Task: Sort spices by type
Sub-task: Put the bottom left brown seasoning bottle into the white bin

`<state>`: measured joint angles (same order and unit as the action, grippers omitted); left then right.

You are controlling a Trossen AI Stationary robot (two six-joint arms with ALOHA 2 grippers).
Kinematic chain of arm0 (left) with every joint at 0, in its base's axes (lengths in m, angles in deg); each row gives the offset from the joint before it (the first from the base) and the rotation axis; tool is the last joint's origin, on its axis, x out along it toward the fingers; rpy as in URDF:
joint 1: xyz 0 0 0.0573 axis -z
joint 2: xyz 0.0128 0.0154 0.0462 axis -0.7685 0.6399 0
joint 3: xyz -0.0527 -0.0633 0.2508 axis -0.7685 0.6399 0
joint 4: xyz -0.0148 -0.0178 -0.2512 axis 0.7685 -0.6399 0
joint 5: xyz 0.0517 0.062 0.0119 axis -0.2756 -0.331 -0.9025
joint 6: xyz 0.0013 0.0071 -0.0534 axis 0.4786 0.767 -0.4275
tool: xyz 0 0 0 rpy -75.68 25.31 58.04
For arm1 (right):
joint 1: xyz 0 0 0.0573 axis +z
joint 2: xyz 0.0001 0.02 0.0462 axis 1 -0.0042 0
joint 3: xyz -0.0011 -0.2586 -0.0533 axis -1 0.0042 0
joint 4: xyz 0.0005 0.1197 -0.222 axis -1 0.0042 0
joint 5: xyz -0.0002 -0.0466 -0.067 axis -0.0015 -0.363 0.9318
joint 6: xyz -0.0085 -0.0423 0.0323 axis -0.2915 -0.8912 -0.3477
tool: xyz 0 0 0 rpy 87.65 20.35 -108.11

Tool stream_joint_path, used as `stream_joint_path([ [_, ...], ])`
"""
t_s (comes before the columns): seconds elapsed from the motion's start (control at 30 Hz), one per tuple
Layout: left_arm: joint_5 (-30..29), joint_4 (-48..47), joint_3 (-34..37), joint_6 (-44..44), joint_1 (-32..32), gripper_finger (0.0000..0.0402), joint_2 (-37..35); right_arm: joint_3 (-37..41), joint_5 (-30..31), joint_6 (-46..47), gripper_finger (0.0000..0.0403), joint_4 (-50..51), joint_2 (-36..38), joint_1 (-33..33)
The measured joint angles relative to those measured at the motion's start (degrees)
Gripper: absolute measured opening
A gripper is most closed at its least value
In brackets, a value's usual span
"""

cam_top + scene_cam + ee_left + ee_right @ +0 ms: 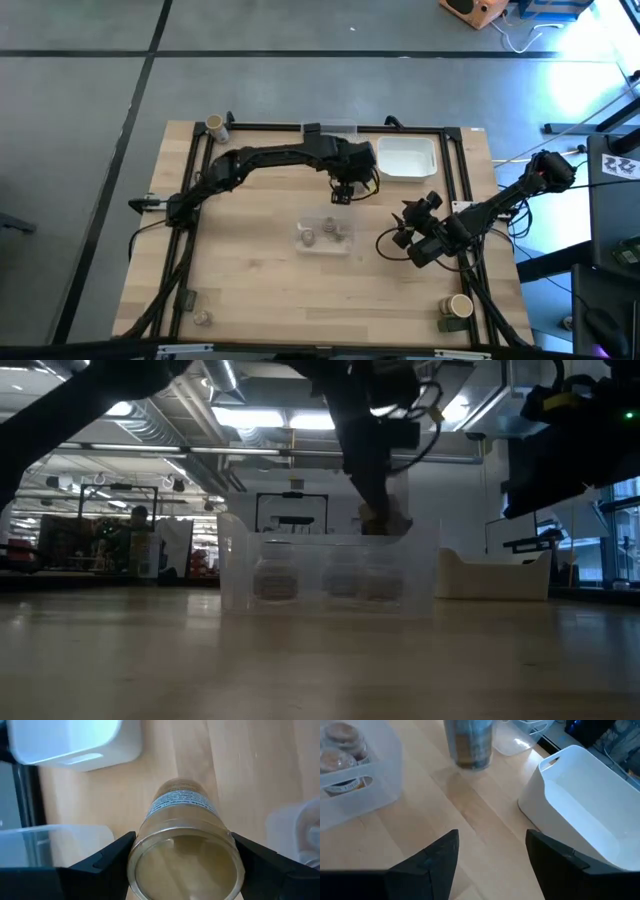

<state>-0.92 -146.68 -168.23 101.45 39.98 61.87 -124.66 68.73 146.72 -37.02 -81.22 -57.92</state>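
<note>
Tan-filled spice jar (184,851) hung clamped in left gripper (182,865) above table (250,280), between white tray (407,158) and clear bin (325,237); right gripper (492,857) open, empty, beside tray.

High view looks straight down on the counter (250,270); low view looks level across it; both show the clear bin (324,236).

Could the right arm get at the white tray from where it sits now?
Probably yes. The right gripper is open and empty, and in its wrist view the white tray lies just ahead across bare table. The jar in the left gripper is off to one side.
</note>
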Motion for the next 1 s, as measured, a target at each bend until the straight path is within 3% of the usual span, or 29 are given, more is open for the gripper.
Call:
stream_joint_path([
  [0.27,0.09,1.04,0.00,5.02,0.12,0.0264,3.60,-0.02,2.45,0.49,0.0232,-0.79,-0.02,0.00],
  [1.0,0.12,2.34,0.02,4.13,0.35,0.0291,3.48,-0.04,-0.18,0.32,0.0232,-1.56,-0.02,0.02],
])
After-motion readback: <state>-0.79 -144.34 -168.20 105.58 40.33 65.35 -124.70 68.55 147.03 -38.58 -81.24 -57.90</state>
